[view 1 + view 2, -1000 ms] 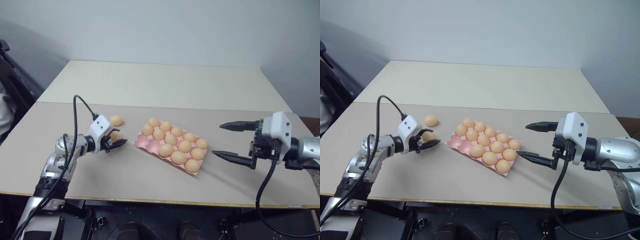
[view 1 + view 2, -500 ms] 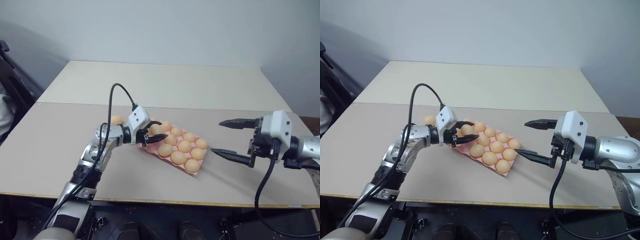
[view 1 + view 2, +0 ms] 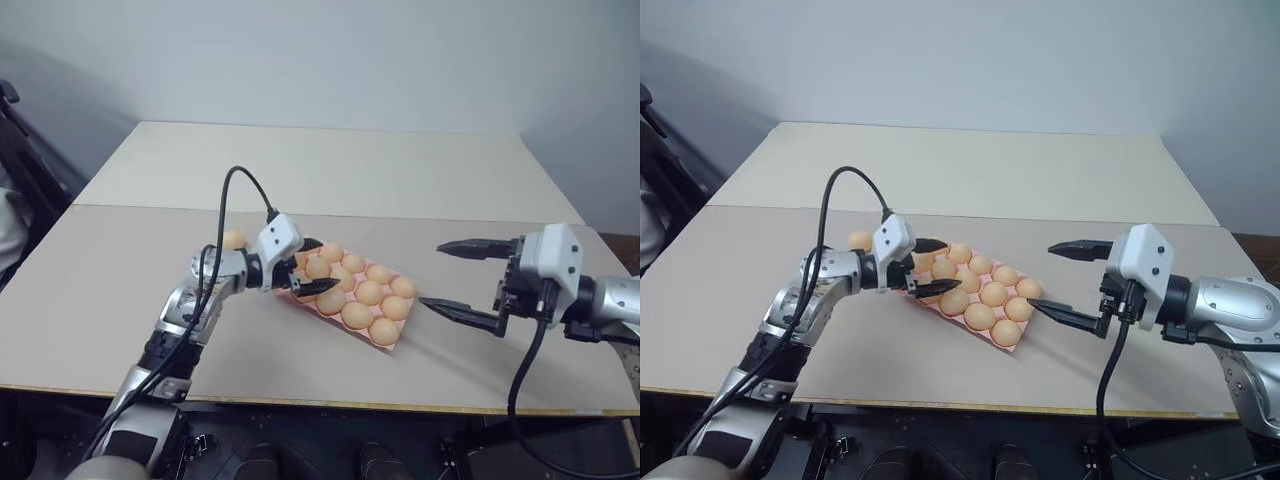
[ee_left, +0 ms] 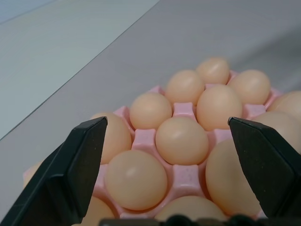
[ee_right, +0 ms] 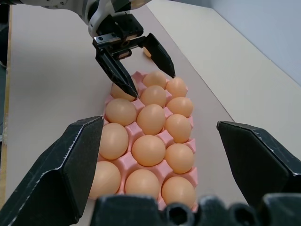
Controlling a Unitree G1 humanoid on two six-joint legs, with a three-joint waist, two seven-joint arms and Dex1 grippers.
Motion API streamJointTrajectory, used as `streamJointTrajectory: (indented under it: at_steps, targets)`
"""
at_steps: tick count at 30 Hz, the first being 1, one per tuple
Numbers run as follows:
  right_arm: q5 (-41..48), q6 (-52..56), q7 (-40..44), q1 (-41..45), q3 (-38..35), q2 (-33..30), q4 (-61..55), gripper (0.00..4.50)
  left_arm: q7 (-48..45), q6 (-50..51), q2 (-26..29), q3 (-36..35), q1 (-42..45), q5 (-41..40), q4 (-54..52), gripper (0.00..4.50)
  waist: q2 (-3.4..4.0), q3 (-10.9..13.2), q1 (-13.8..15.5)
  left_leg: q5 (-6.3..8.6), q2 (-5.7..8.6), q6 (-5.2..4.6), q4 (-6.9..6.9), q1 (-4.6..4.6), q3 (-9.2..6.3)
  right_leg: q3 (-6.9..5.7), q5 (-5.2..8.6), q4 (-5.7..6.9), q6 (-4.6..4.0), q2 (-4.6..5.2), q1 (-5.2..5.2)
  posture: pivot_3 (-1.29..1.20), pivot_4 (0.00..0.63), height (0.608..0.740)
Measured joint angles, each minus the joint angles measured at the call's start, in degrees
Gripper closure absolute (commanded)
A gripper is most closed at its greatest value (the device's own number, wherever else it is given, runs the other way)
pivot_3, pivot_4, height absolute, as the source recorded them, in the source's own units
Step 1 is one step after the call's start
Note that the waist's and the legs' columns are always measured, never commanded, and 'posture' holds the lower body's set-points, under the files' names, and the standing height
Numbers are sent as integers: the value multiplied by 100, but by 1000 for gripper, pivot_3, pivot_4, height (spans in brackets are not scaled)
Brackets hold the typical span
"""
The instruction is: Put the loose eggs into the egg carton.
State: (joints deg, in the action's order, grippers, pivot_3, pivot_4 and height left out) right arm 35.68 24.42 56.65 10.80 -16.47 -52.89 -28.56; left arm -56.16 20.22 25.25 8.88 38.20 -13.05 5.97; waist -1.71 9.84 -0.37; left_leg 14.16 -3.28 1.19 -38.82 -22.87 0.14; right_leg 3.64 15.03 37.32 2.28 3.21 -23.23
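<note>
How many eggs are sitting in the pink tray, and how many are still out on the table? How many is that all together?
Eggs in the carton: 14
Loose eggs on the table: 1
Total eggs: 15

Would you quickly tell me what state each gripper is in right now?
Left gripper: open, holding nothing, at the near-left end of the egg carton.
Right gripper: open, empty, beside the carton's right end.

Smooth matt eggs point(image 4: 181, 140), seemingly plastic carton point(image 4: 184, 110)
</note>
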Motion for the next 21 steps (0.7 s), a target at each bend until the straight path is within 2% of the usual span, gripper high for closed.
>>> streamJointTrajectory:
  at_steps: [3,7,13,21]
  targets:
    - [-4,-1,24,79,35,13,76,0,48,127,204,-286,-26,-147,-248,16,0,0,-29,0,0,0,0,0,0,0,0,-1,0,0,0,0,150,740]
    - [-14,-19,94,248,175,48,252,0,45,132,912,-984,-437,-346,-603,16,0,0,-103,0,-4,0,6,6,0,4,0,1,0,-2,-2,0,150,740]
    - [-76,-113,268,529,420,164,593,0,-135,-98,1834,-2345,-1657,-768,-927,16,0,0,-65,0,-7,0,5,5,4,0,0,-3,0,0,-2,0,150,740]
    - [-90,-184,557,683,509,189,934,0,-643,-148,2273,-3928,-3353,-1501,-1266,16,1,0,-10,1,-10,1,8,3,7,-9,0,-8,-1,7,0,0,150,740]
